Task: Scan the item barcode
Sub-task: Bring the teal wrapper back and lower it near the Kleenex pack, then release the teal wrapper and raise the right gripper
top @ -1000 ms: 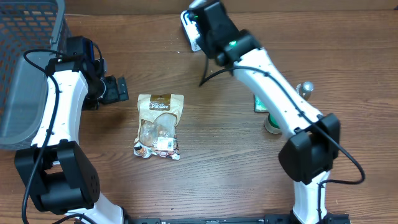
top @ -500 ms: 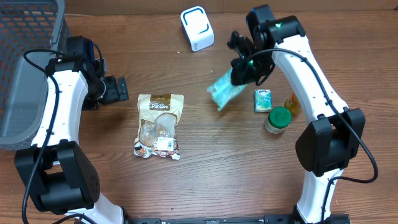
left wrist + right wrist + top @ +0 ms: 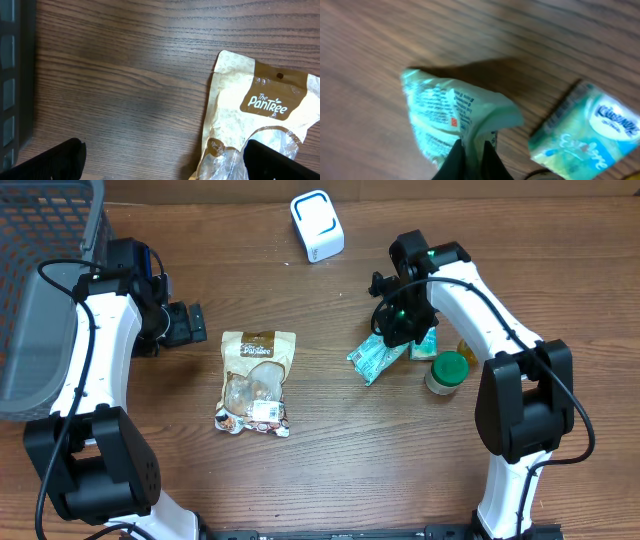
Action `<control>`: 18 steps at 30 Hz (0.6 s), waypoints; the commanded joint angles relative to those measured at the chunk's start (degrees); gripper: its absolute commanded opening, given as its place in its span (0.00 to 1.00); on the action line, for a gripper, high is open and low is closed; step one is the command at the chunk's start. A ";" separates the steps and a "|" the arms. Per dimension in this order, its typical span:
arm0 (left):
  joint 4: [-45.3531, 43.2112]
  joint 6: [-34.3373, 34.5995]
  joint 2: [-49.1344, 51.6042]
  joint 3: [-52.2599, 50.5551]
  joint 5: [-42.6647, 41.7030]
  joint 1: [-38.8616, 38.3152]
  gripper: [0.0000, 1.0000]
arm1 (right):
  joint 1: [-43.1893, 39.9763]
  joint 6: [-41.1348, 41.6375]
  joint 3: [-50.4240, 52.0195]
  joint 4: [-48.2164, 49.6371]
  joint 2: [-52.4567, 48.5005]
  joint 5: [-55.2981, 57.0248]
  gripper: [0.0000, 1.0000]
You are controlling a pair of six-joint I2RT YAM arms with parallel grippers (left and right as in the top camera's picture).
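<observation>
two pincers are mine. the right pincer [image 3: 471, 155] is clenched on a fold of the teal packet [image 3: 442, 112], the thing to be scanned. the packet hangs down to the bench [image 3: 330, 450] between the snack pouch [image 3: 256, 380] and the tissue pack [image 3: 425, 343]. whether it rests on the wood i cannot tell. the left pincer [image 3: 165, 162] is released wide, near the pouch's top corner and apart from it

for containers, a grey mesh basket [image 3: 45, 270] sits at the far left corner, partly out of frame, and what it holds i cannot tell. the snack pouch lies flat, and its clear window shows pale pieces inside. a green-lidded jar [image 3: 447, 372] stands upright with its lid on, just beside the tissue pack, its contents hidden

only the overhead view shows the white scanner [image 3: 317, 225] at the far edge, well apart from the packet, and also the jar. only the right wrist view shows fine print and a small red mark on the packet, and the tissue pack's blue lettering. only the left wrist view shows the pouch's hang hole
</observation>
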State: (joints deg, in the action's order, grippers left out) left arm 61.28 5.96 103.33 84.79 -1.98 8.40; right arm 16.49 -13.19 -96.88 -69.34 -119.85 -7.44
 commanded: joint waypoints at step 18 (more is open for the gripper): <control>-0.04 -0.42 0.81 1.18 -0.44 0.20 1.00 | 5.73 39.04 0.85 14.75 0.13 1.38 0.17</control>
State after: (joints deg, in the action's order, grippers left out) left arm 61.28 5.96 103.33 84.79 -1.96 8.40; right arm 19.97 20.18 -96.31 -55.37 -119.85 -5.52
